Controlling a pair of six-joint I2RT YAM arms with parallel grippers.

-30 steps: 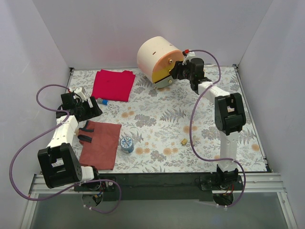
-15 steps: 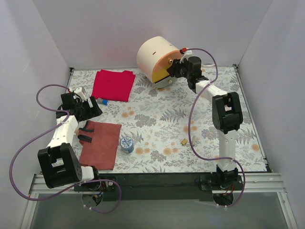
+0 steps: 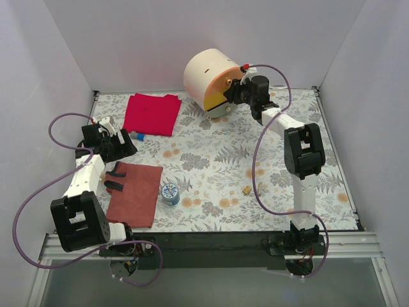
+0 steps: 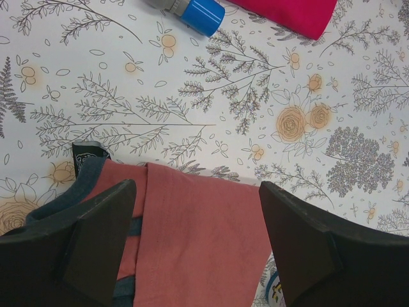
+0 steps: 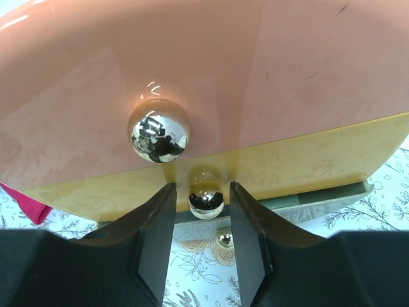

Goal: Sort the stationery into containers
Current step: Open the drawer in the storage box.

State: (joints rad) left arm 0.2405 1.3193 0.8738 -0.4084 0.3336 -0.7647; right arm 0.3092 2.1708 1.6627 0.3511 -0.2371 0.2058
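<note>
My right gripper has closed in on the cream drum-shaped cabinet since a second ago; over the last half second, hardly a change. Its fingers stand narrowly apart either side of the shiny round knob of the yellow drawer. Touching it? Hard to tell. The orange drawer sits above, the olive green drawer mostly hidden beneath. My left gripper hasn't moved, spread wide over the rust-brown folded cloth. The round blue-white tub sits just beside that cloth, and a blue-capped pen is cut off at the top edge.
</note>
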